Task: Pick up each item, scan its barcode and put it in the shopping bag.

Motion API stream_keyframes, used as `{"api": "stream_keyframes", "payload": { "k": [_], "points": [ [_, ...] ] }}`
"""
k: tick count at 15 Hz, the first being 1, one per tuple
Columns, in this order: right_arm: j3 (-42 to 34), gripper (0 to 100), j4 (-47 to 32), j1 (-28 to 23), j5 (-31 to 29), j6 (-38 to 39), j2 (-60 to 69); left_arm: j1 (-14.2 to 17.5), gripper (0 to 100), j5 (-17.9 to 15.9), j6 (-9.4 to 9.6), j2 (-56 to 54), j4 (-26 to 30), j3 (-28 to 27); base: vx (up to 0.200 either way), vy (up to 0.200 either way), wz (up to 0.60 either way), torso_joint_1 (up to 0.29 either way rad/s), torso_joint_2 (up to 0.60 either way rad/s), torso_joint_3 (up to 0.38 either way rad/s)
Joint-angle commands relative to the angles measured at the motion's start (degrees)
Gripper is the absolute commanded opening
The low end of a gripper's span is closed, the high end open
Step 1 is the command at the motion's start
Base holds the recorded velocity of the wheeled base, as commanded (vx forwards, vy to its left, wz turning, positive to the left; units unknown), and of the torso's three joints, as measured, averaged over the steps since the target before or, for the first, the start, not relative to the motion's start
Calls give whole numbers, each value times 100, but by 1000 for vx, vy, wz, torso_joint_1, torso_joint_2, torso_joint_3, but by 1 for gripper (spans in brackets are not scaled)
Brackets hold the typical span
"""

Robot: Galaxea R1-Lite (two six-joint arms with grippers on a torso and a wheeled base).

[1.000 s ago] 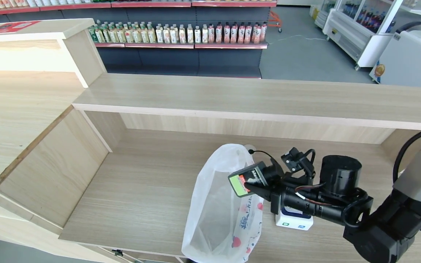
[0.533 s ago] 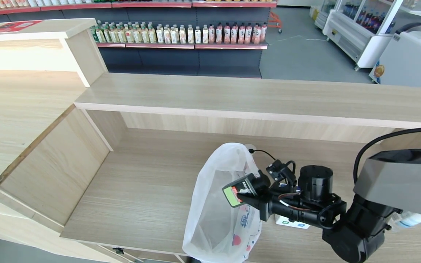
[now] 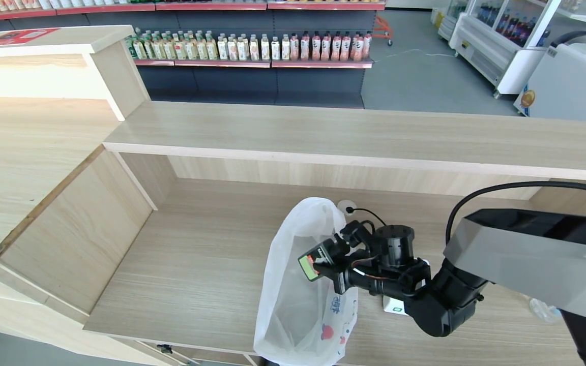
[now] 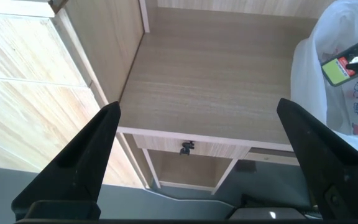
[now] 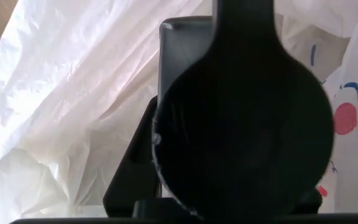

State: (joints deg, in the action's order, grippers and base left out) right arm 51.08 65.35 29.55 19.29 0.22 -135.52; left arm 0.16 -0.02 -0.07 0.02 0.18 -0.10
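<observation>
- Head view: the right gripper (image 3: 324, 261) is clamped on the item (image 3: 307, 267), a small dark pump bottle with a green and red label on its end. It's holding the bottle at the white shopping bag (image 3: 293, 305), label end pointing into the bag. Can't really tell how far inside it is.
- The bag stands upright near the front edge of the lower wooden counter (image 3: 196, 264). A small white box (image 3: 393, 306) sits on the counter just beside the bag, mostly hidden behind the right arm. A black cable (image 3: 369, 212) runs along the counter behind it.
- Left wrist view: the left gripper (image 4: 199, 112) has its fingers spread wide with nothing between them. It hangs out past the counter's front edge, well apart from the bag. The bottle's green label is visible against the bag off to one side.
- Right wrist view: the bottle's black pump head blocks most of it. A grey edge of the bottle pokes out, with crinkly white bag plastic all around.
</observation>
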Motion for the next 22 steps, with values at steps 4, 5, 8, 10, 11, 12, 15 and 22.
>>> {"api": "stream_keyframes", "payload": {
  "k": [4, 5, 8, 10, 11, 12, 15, 22],
  "points": [
    [157, 100, -67, 60, -4, -347, -229, 2, 100, 2, -1, -2, -1, 1, 0, 0, 0, 0, 0, 0],
    [166, 100, -67, 42, 5, -294, -185, 2, 100, 2, -1, -2, -1, 1, 0, 0, 0, 0, 0, 0],
    [-1, 100, -128, -19, 31, 628, 448, 2, 100, 2, -1, -2, -1, 1, 0, 0, 0, 0, 0, 0],
    [-168, 100, -550, -213, 40, 1516, 1230, 2, 100, -6, -1, -2, -1, 1, 0, 0, 0, 0, 0, 0],
    [-239, 100, -875, -327, 58, 1771, 1599, 2, 100, -6, -1, -2, -1, 1, 0, 0, 0, 0, 0, 0],
    [-423, 100, -1438, -520, 128, 2149, 2241, 2, 100, 2, -1, -2, -1, 1, 0, 0, 0, 0, 0, 0],
    [-1276, 100, -1956, -1057, 392, 2527, 3577, 2, 100, 2, -1, -2, -1, 1, 0, 0, 0, 0, 0, 0],
    [-3359, 100, -3055, -2999, -2887, -611, 5229, 2, 100, 2, -1, -2, -1, 1, 0, 0, 0, 0, 0, 0]
  ]
}}
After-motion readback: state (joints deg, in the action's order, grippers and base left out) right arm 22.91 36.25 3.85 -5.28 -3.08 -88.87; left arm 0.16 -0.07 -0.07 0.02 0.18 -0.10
